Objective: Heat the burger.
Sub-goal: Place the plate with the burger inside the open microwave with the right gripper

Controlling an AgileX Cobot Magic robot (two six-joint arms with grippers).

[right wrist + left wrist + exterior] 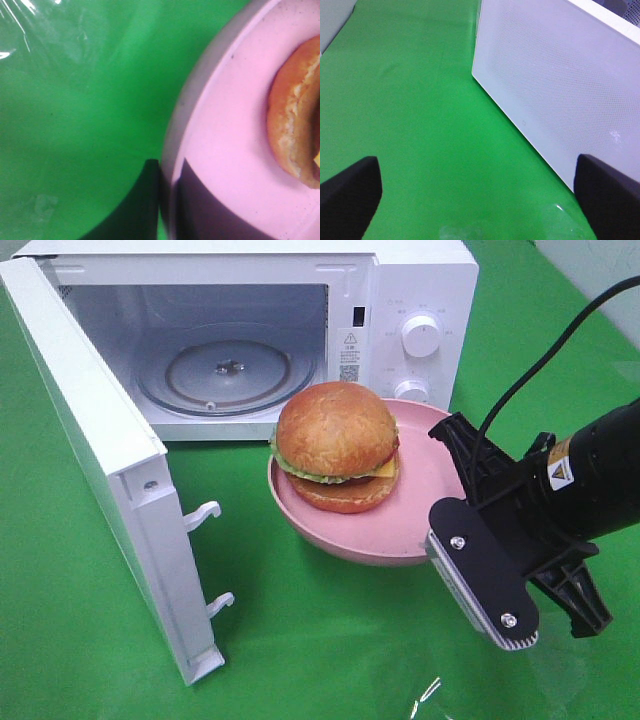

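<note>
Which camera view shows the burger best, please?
The exterior high view: the whole burger shows on the pink plate before the open microwave. The right wrist view catches only a blurred edge of its bun. The left wrist view shows none of it, only the microwave door and green cloth.

A pink plate (225,125) fills one side, its rim curving over the green worktop (75,125). The burger (292,125) lies on it, only its browned bun edge showing. Two dark, blurred fingers (200,210) pinch the rim, one inside, one outside.
</note>
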